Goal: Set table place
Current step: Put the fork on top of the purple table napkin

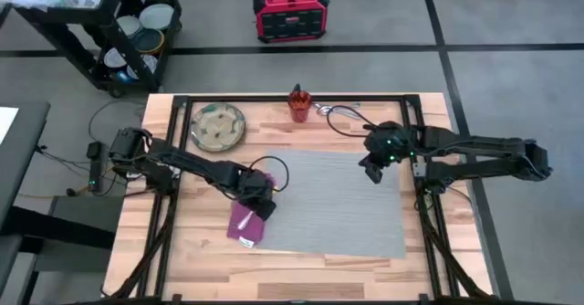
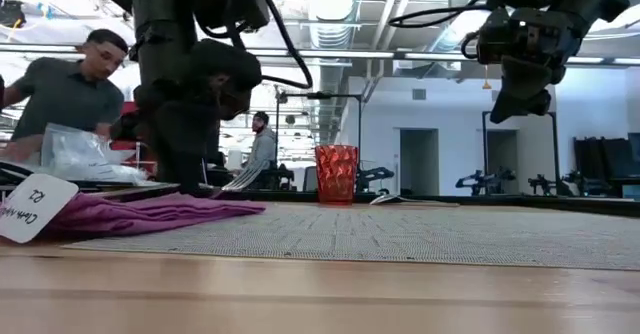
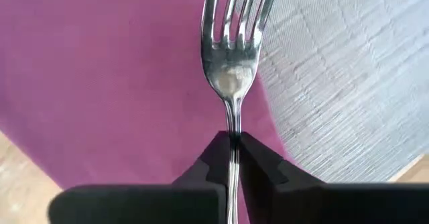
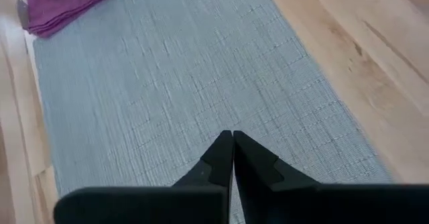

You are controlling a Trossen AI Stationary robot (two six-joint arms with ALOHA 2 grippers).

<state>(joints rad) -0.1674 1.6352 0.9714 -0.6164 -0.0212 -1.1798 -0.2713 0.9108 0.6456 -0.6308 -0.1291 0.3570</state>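
The left gripper is clamped tight on the handle of the steel fork, whose tines point straight ahead of the fingertips over the magenta napkin. That suits laying the fork on the cloth, which lies directly beneath the gripper at the left edge of the grey woven mat. The left arm stretches low across the table, wrist angled down. The right gripper hovers above the mat's far side, fingers pressed together and empty. The speckled plate and the orange-red cup wait well beyond both grippers.
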